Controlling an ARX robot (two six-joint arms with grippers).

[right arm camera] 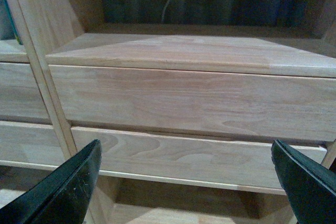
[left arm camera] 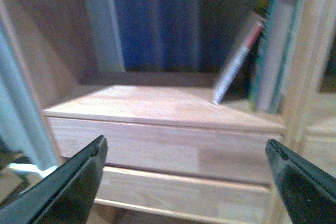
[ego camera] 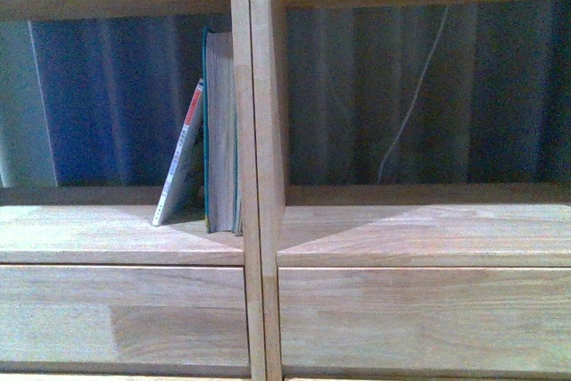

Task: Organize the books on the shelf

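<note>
We can't read blurry spine print on thin white paperback; it leans on teal book, left compartment, bookcase. Left gripper, right gripper both spread wide, empty, tips cut off.

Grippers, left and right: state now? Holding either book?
Left gripper: open, holding nothing, facing the shelf.
Right gripper: open, holding nothing.
</note>
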